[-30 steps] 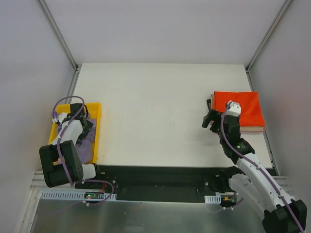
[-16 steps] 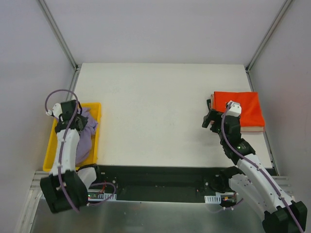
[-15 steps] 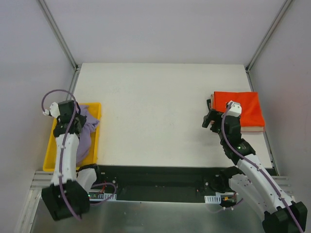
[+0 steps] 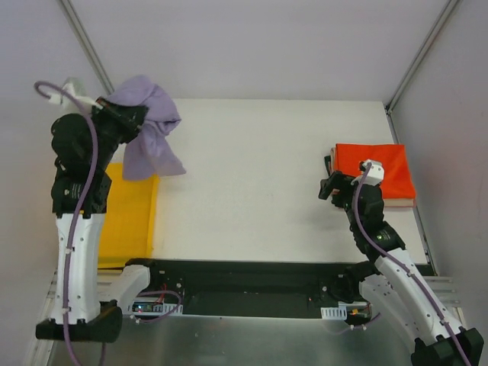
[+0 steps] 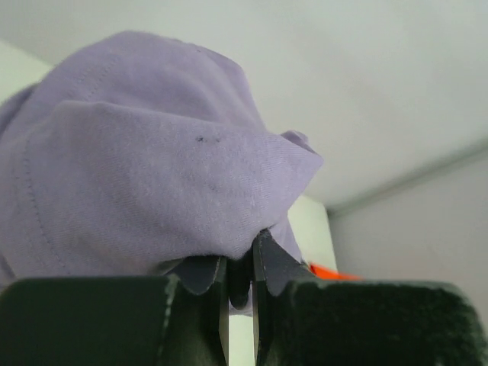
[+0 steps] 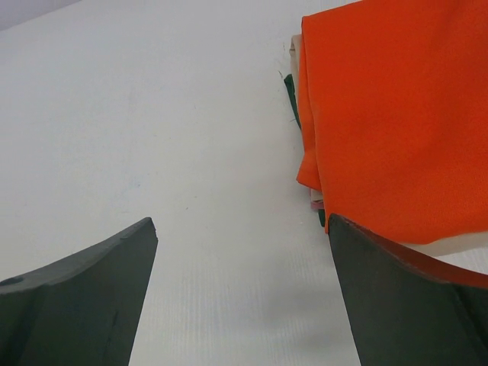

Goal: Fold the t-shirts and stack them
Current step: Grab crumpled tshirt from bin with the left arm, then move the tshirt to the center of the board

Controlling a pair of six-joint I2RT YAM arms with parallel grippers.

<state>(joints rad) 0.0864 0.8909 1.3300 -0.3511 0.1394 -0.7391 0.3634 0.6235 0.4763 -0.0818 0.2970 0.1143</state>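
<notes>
White walls close round the pale worktop [image 4: 252, 175], where the left hand [image 4: 124, 118] is clamped on a bunched purple t-shirt [image 4: 149, 145], held high above the far end of the yellow bin [image 4: 130, 217]. The cloth hangs from the fingers, its loose tail drooping toward the bin's far right corner. The stretch of worktop likely meant for spreading it lies to the right of the bin, nearer the left arm. Well to the right of the bin, the right hand [image 4: 334, 187] hovers with fingers spread apart, holding nothing, just beside the orange-topped folded stack [image 4: 381, 171].
</notes>
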